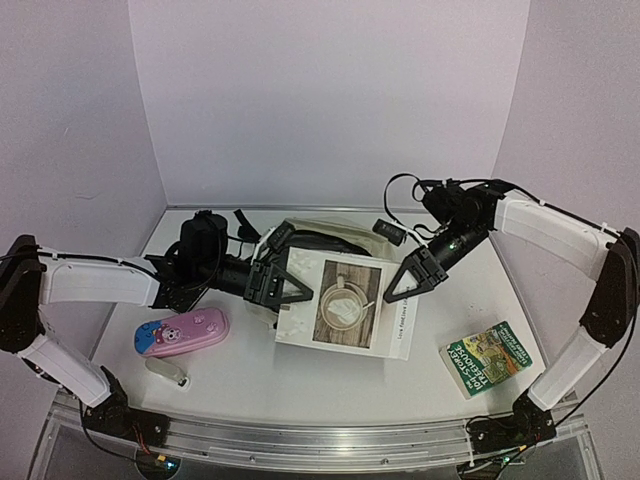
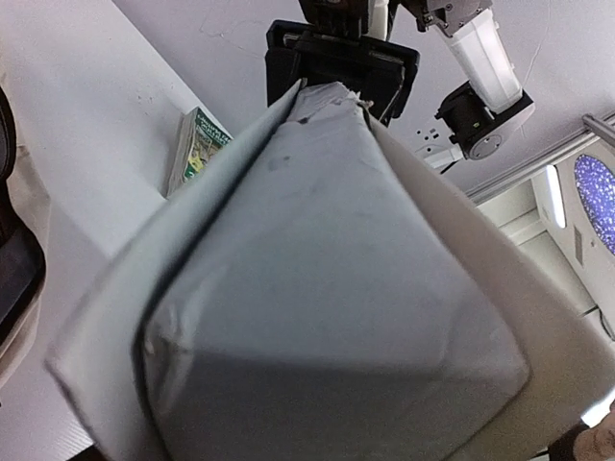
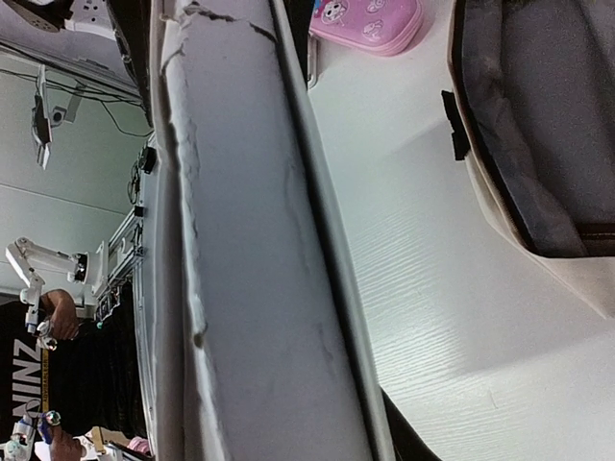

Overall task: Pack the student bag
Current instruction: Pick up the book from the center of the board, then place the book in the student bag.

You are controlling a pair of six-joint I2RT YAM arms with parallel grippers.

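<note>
Student bag (image 1: 325, 228): cream fabric with black straps, lying toward the far edge of the desk (image 1: 300, 385), about midway along it. The top view shows its near part hidden behind the raised book. The right wrist view shows its mouth and grey lining (image 3: 538, 125).
Book (image 1: 345, 305): white cover with a picture of a coffee cup, held above the desk between the two arms, just in front of the bag. Seen from the left wrist (image 2: 327, 288) it fills the picture, cover parted round grey pages.
Right gripper (image 1: 400, 285): clamped on the book's right edge. The left wrist view shows its black jaws (image 2: 341, 72) closed over the far end of the book, and in its own view the book's edge (image 3: 250, 269) runs the whole length of the picture.
Left gripper (image 1: 285, 290): at the book's left edge. I cannot tell whether its jaws are spread or pressing on the cover, as its fingers do not show in its own view.
Pink pencil case (image 1: 183, 332): flat on the desk toward the near left corner, apart from the book.
Small pale thing (image 1: 168, 372): just nearer than the pencil case, too small to name.
Green book (image 1: 487, 358): flat on the desk near the near right corner, well apart from the bag.
</note>
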